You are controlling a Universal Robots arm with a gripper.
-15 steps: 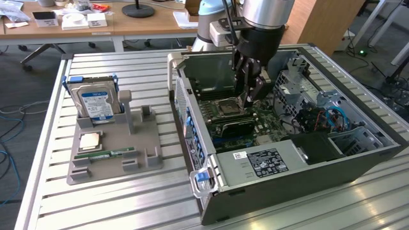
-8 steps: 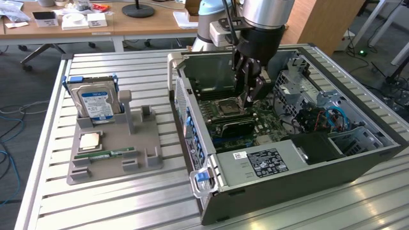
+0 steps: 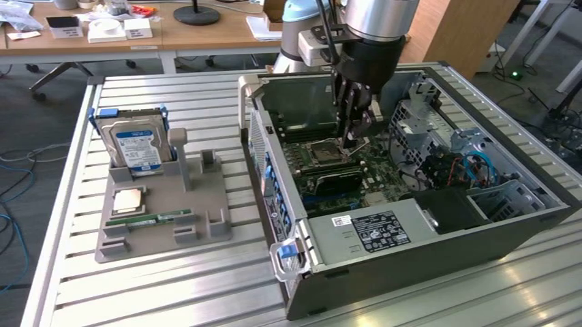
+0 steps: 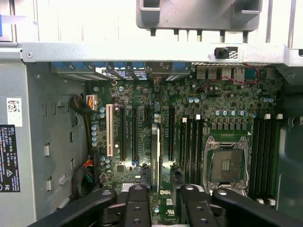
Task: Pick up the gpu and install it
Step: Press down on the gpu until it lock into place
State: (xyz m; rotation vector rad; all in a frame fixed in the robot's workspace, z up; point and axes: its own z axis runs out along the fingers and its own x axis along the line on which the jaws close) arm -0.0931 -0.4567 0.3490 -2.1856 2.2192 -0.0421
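While the gripper [image 4: 161,189] hangs inside the computer case [image 3: 509,225], the gpu [image 4: 157,151] stands on edge directly beneath it in a motherboard [image 4: 227,104] slot, long axis along the slots; whether it is clasped cannot be told.

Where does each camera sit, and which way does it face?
Exterior view: off the arm and above, angled down at the table, the open PC case and the parts holder; the arm reaches down into the case.
Wrist view: on the wrist, facing down into the case at the motherboard; the claw frames a card standing edge-on in a slot.
Shared: the motherboard, its CPU socket and the claw.
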